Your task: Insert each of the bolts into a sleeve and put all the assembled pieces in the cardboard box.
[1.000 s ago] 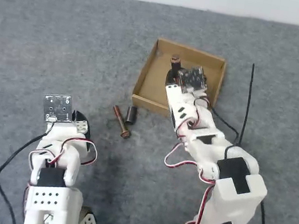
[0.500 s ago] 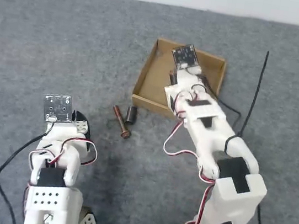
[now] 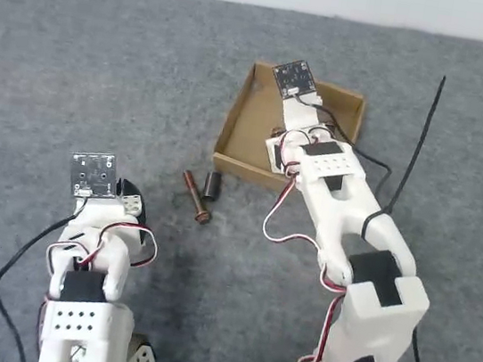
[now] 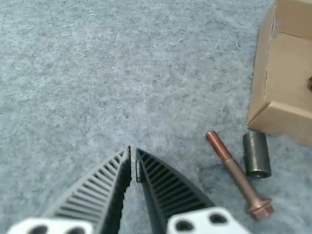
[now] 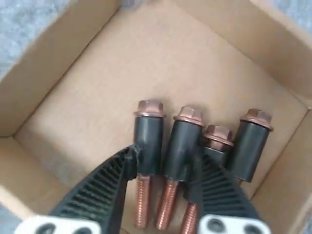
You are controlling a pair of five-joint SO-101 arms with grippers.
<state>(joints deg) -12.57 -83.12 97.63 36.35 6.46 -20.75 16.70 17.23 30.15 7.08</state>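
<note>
Four assembled copper-bolt-in-black-sleeve pieces (image 5: 183, 141) lie in brown cardboard box (image 5: 87, 97); right claw (image 5: 163, 160) released, straddling two. Remaining: loose copper bolt (image 4: 234, 173) and black cylindrical sleeve (image 4: 256, 154) on grey counter (image 3: 105, 63) beside box. Left claw (image 4: 132, 156) clenched, empty.

Four assembled pieces (image 5: 250, 146), one bolt (image 4: 236, 170), one sleeve (image 4: 256, 154)

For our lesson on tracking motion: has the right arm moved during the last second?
Yes. The right arm has lowered its claw into the cardboard box, turning its wrist.
</note>
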